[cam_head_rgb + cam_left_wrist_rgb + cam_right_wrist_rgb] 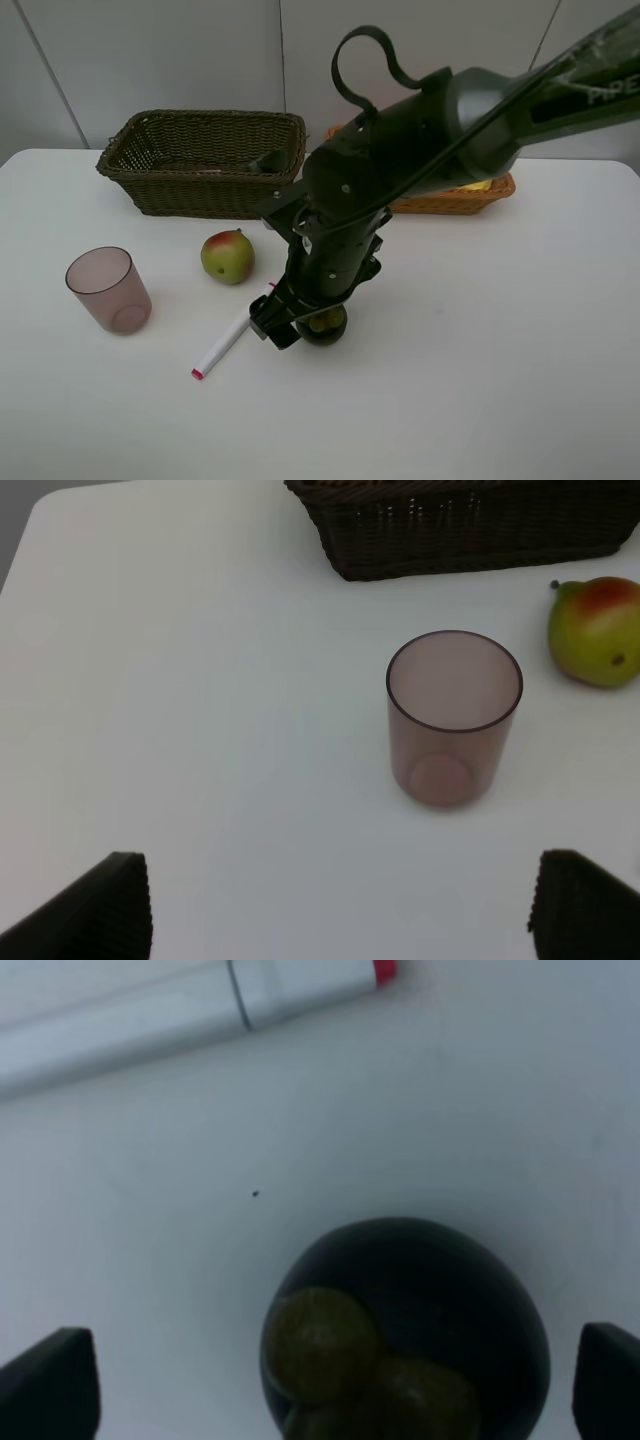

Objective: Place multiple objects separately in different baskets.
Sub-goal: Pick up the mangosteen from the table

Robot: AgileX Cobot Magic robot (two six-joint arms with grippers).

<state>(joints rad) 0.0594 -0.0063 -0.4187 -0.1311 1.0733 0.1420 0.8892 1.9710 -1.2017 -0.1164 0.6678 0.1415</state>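
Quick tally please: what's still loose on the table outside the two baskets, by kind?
Fruit: 2 (green-red mango, dark round fruit)
Cup: 1 (mauve cup)
Marker: 1 (white marker)
Total: 4

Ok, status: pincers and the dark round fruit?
Right pincer open over dark round green-topped fruit. Left pincer open, facing translucent mauve cup. White marker beside fruit, not touching.
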